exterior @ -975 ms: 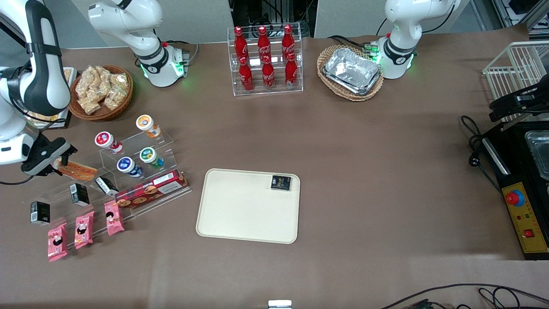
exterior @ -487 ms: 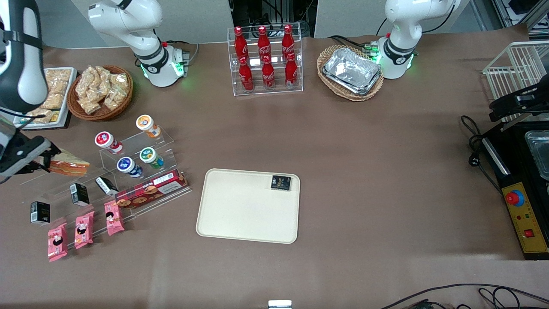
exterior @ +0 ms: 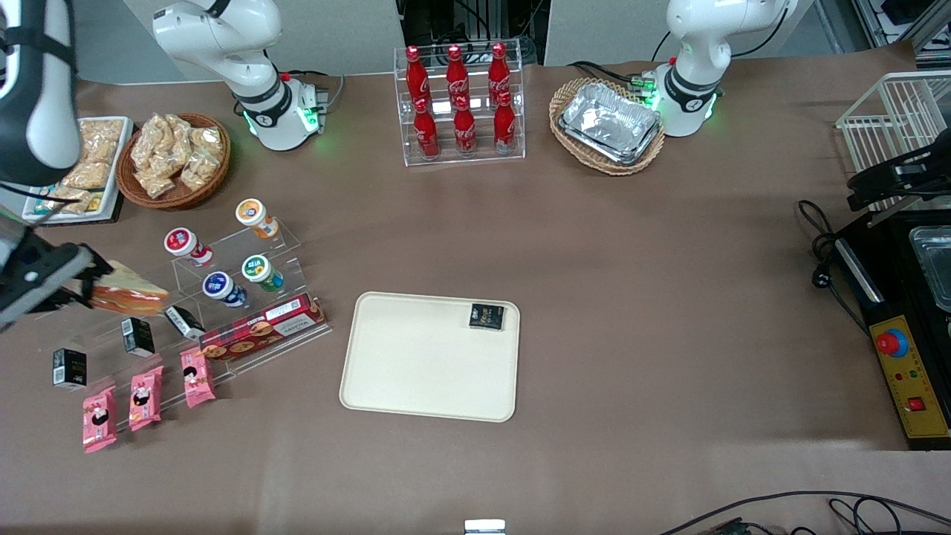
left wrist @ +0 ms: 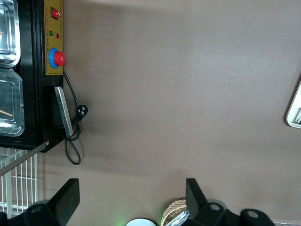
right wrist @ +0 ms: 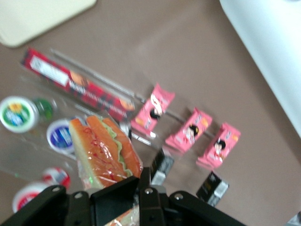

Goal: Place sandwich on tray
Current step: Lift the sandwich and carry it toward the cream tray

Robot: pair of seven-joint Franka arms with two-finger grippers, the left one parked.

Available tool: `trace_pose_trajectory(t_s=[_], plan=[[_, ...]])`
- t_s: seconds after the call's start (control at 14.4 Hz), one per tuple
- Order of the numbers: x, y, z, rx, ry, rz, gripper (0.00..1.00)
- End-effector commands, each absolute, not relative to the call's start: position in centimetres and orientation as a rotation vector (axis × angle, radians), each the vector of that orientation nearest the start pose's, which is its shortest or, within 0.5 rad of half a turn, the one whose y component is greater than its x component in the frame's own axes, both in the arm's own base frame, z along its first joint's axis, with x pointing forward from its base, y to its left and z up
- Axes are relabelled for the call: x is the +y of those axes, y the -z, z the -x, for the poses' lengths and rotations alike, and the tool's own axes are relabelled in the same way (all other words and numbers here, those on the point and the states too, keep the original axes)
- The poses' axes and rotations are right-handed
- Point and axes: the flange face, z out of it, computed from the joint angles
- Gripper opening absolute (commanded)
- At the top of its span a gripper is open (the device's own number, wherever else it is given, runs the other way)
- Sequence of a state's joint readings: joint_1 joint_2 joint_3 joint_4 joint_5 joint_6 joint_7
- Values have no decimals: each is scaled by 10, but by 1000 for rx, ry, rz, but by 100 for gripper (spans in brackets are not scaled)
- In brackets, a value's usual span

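Observation:
My right gripper (exterior: 83, 286) is at the working arm's end of the table, shut on the sandwich (exterior: 125, 293), a clear-wrapped wedge with white bread and orange-red and green layers. It holds the wedge in the air above the clear acrylic snack rack. In the right wrist view the sandwich (right wrist: 106, 150) sticks out from between the black fingers (right wrist: 151, 186). The cream-beige tray (exterior: 427, 364) lies flat mid-table; a small black packet (exterior: 487, 316) lies on its corner. A tray corner shows in the wrist view (right wrist: 33, 19).
The clear rack (exterior: 245, 297) holds round cups (exterior: 260, 269), a long red biscuit box (exterior: 261, 325), small black boxes (exterior: 138, 336) and pink packets (exterior: 143, 397). A wicker snack basket (exterior: 175, 160), cola bottle stand (exterior: 461, 104), foil trays (exterior: 609, 122) and a black machine (exterior: 903, 319) stand around.
The gripper lifted the sandwich off the rack and pulled it toward the table's end, then shifted slightly lower and nearer the front camera. The arm shifted toward the frame's left edge.

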State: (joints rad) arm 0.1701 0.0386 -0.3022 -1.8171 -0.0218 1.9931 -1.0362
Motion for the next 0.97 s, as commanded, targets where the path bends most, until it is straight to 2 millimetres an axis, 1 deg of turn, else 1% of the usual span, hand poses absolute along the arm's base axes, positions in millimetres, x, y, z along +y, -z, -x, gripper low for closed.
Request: trace_pose_trajectory(t_s=[0.0,0.14,0.28,0.42,0.56,0.63,0.7,0.91], plan=[[8,-532,-628,-1376,152,2925,3],[66,-523,-645,-1374,156,2927,3],[114,-511,-658,-1349,169,2946,3],[164,-491,-671,-1430,179,2922,3],[208,-467,-684,-1538,243,2896,3],[232,-455,-687,-1589,290,2873,3],[251,-439,-691,-1630,335,2852,3],[296,-400,-698,-1731,446,2794,3]])
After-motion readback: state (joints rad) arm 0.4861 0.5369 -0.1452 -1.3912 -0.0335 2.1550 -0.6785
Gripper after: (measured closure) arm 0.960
